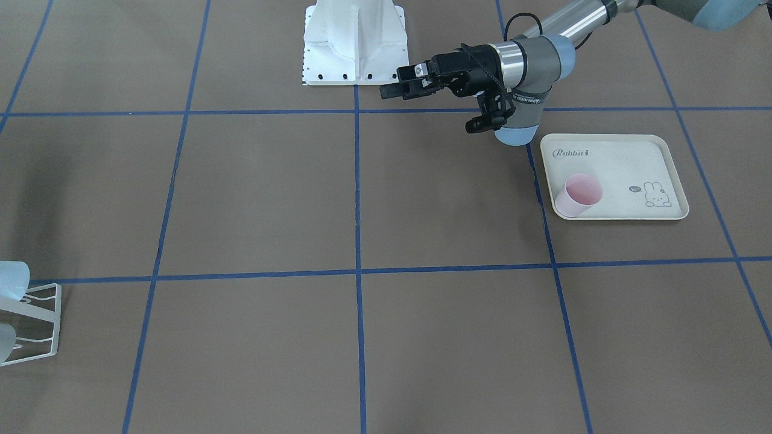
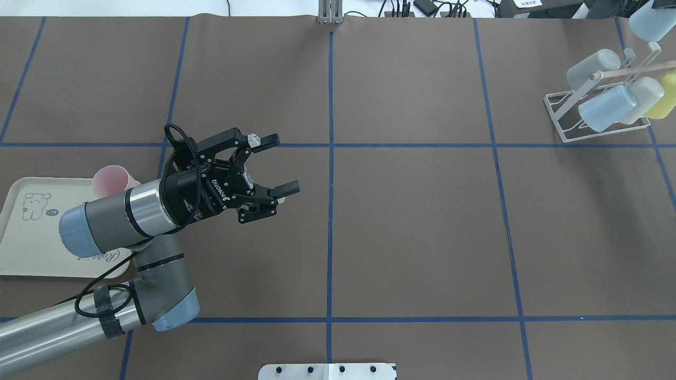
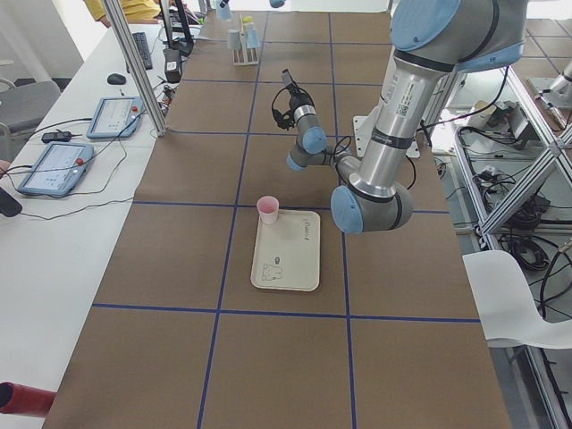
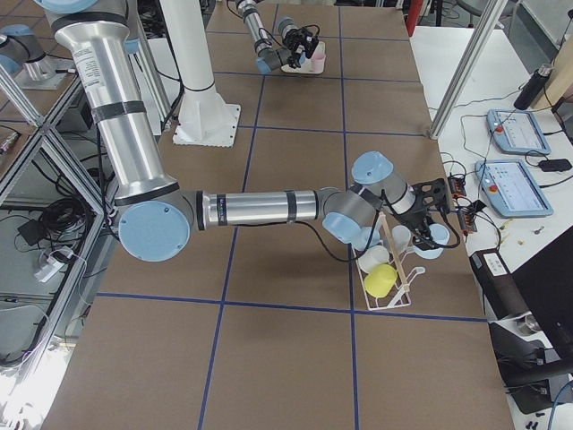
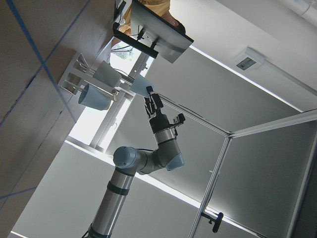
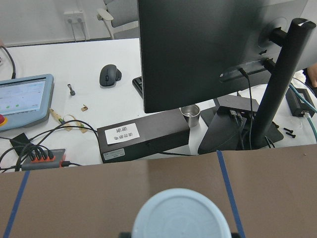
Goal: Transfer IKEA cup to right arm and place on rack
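While the left gripper (image 2: 285, 163) hangs spread and empty near the tray (image 1: 627, 157) and pink cup (image 1: 579, 194), the blue cup (image 6: 181, 213) is at the rack's (image 2: 654, 48) top above other hung cups (image 2: 604, 108). I cannot tell whether the right gripper (image 5: 151, 100) grips it.

Rabbit-print tray (image 1: 621, 169), monitor (image 6: 213, 49), mouse (image 6: 110, 75)

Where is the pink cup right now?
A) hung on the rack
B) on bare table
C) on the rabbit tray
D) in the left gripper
C: the pink cup stands at a corner of the rabbit tray, with the left gripper open and empty.
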Motion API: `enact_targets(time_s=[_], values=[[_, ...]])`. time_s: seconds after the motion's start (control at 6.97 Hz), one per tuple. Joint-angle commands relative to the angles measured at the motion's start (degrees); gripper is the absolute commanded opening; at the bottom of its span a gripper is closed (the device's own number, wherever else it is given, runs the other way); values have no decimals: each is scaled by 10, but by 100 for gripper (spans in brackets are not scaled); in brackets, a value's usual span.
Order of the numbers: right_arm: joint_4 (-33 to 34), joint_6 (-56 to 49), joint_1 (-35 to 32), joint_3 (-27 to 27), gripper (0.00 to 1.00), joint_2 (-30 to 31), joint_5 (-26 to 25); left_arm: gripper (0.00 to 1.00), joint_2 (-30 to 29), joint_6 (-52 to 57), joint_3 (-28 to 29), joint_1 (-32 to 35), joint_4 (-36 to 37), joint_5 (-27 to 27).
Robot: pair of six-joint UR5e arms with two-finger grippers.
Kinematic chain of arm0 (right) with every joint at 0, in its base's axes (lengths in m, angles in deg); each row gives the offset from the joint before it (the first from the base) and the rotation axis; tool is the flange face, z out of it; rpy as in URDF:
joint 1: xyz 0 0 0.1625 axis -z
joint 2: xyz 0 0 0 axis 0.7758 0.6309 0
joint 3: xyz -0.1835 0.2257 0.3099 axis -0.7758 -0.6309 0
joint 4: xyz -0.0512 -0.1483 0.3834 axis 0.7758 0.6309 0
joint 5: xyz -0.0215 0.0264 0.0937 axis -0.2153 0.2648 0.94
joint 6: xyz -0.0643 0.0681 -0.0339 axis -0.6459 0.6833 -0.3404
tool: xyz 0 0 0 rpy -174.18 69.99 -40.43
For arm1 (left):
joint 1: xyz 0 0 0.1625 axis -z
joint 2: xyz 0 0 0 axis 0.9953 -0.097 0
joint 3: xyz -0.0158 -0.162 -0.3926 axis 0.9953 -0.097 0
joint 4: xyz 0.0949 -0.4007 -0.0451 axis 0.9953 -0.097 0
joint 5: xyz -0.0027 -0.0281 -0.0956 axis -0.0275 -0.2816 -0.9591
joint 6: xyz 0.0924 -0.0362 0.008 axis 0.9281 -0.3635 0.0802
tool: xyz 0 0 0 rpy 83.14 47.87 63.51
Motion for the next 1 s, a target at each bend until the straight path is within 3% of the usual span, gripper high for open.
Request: enact_targets(time_s=[0.0,0.86], values=[[1,-2,1,0,0,5,5,94,0,0,0,-1,0,0],[-1,-2,19,-8,0,18,4,94,1,0,0,-16,0,21]])
